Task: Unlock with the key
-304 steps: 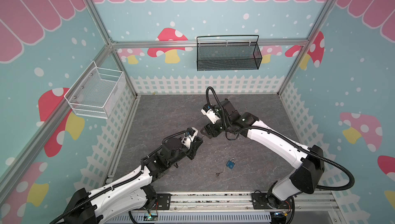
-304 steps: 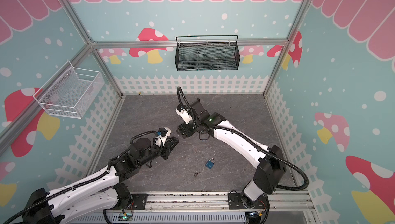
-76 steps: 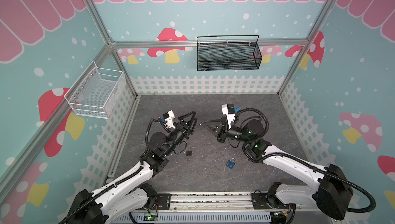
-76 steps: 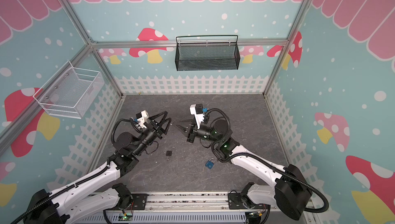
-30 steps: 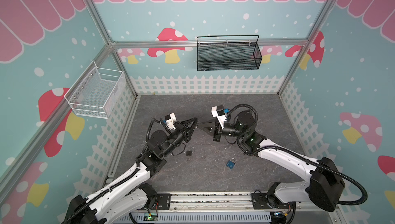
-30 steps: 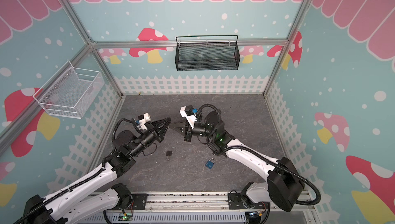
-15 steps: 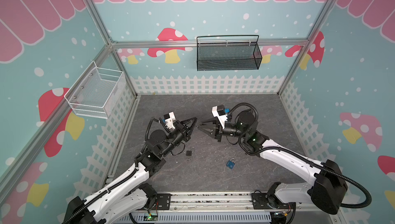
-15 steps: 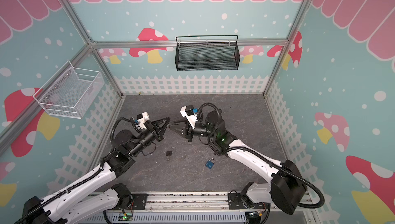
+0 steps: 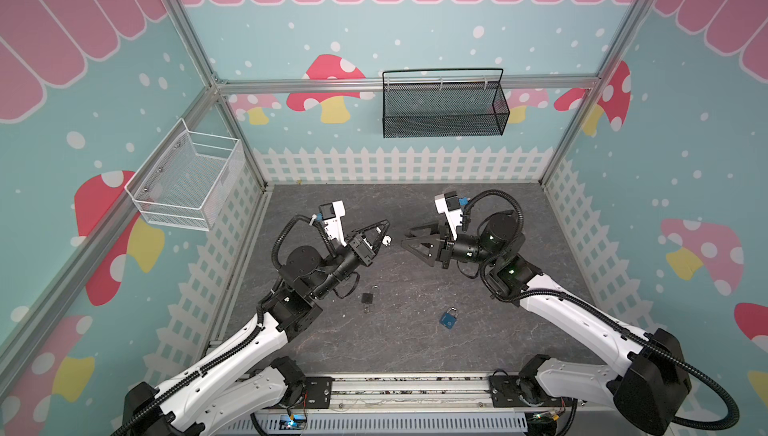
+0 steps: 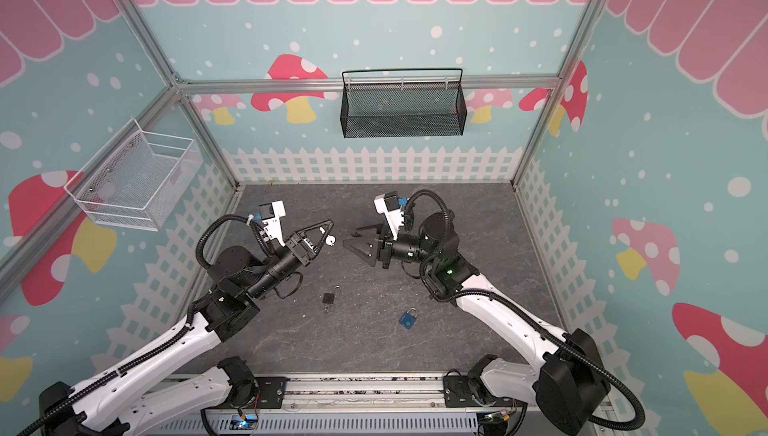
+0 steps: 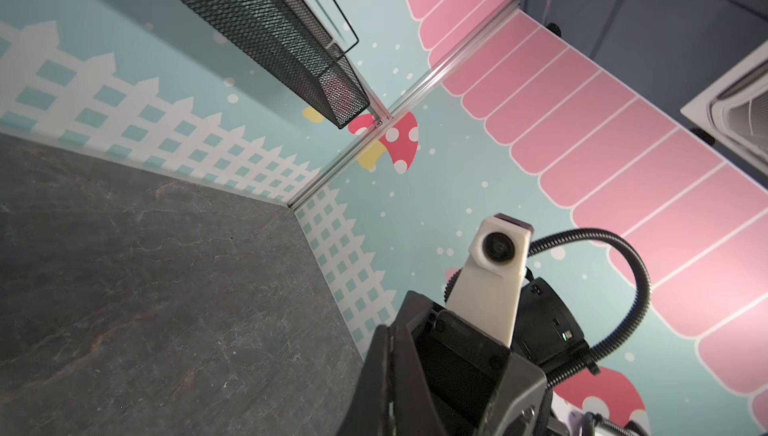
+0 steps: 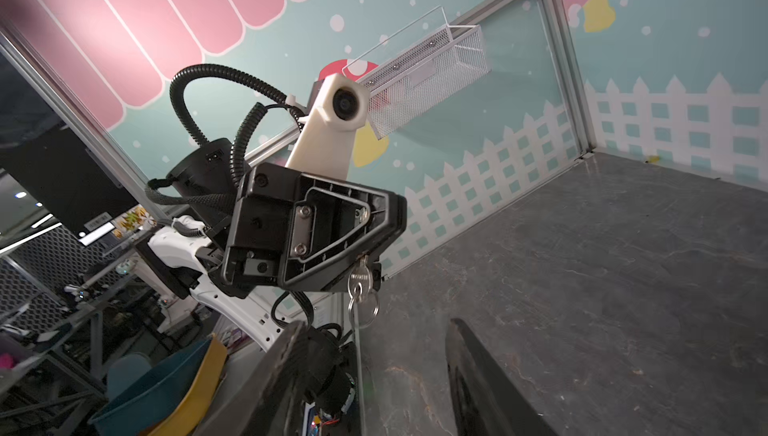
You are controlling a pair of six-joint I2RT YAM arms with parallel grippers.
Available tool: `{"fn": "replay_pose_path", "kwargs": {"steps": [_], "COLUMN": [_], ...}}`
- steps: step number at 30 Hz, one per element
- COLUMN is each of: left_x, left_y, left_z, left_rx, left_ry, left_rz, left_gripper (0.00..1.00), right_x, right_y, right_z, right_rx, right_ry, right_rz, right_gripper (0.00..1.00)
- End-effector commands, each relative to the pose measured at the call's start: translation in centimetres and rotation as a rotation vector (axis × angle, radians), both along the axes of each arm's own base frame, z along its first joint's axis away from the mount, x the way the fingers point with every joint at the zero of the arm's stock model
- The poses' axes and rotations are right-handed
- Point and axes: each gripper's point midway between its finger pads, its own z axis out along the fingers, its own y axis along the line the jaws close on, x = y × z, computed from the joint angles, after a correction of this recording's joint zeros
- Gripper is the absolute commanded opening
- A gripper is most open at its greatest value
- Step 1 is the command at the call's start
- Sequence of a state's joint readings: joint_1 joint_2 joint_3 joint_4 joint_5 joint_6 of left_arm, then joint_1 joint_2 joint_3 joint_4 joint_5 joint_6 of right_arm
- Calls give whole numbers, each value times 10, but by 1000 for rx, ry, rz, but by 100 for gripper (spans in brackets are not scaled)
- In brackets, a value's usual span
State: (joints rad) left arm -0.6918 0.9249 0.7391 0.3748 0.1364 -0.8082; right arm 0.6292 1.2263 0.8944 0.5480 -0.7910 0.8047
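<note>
A: The grey floor [image 9: 415,350] had room?
B: Plenty toward the fence walls [image 9: 399,165]; black padlock [image 9: 367,298] and blue padlock [image 9: 447,319] lay apart near the front.
A: Pincers?
B: The left gripper [image 9: 385,231] clamped the key [image 9: 387,241], aloft; right gripper [image 9: 406,238] gaped empty, facing it.

There are two padlocks: one black padlock [image 9: 367,298] and one blue padlock [image 9: 448,318]. There is one silver key [image 9: 386,240]. Two baskets hang here: one black mesh basket [image 9: 444,107] and one white wire basket [image 9: 187,182]. Two robot arms show: one left arm [image 9: 232,355], one right arm [image 9: 573,321].
</note>
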Motion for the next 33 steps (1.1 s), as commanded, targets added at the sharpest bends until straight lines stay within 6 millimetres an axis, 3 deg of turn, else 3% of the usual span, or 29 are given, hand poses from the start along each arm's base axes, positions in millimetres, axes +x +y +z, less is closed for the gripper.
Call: {"fn": "replay_pose_path", "kwargs": {"steps": [1,16,28,33], "left_x": [-6,-3,0,2], "left_y": [-9,-19,-25,-23], "left_z": [5,-2,-1,0], "left_rx": [67,65,56,42], "left_ry": [-153,-168,-175,-181], "left_rz": [-19,-43,-40,-18], "left_gripper": [0,0,0,0], "right_x": [-12,-8,-2,0], "right_y": [4,10,12,13], "right_z": [6,-7,-12,-15], "right_rx": [73,89,99,102], "right_ry": [108,183,217,241], "right_rz": [121,155,142,140], "right_gripper": [55,42,26,26]}}
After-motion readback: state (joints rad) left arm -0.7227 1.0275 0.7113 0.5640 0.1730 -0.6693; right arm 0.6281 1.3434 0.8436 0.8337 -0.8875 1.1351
